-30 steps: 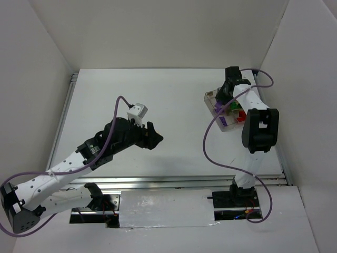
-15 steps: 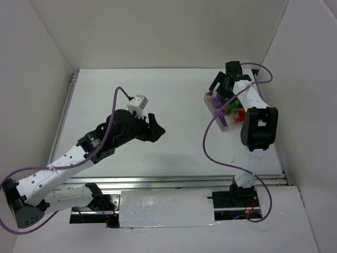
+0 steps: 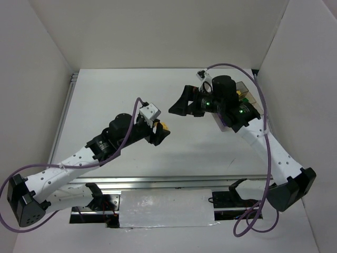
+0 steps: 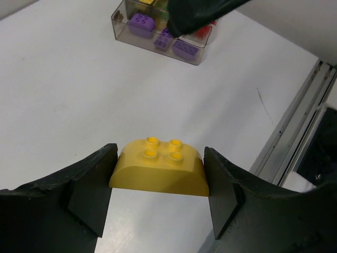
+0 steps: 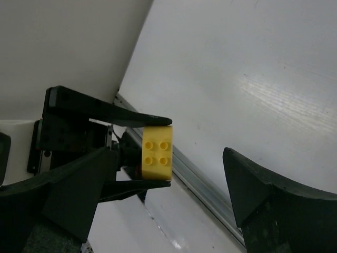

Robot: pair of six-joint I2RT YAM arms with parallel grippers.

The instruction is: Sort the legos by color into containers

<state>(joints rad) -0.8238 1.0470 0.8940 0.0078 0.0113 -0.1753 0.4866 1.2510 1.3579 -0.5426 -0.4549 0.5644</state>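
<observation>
A yellow lego (image 4: pixel 160 166) with a rounded top is held above the table, my left gripper (image 4: pixel 160 174) shut on its two ends. From above, the yellow lego (image 3: pixel 165 127) hangs over the table's middle. My right gripper (image 3: pixel 178 107) stands open just beyond it, pointing at it. In the right wrist view the yellow lego (image 5: pixel 157 153) sits between the left gripper's fingers (image 5: pixel 105 113), with my right gripper (image 5: pixel 168 195) wide open around empty air. The container (image 4: pixel 120 23) holds purple legos (image 4: pixel 141 23) and a red one (image 4: pixel 202 32). My right arm partly hides the container (image 3: pixel 247 89).
White walls enclose the table on three sides. A metal rail (image 4: pixel 295 121) runs along the near edge. The right arm's purple cable (image 3: pixel 266 132) loops over the right side.
My right gripper left the container, opened wide and swung left to the table's middle. My left gripper stayed nearly in place with the yellow lego.
</observation>
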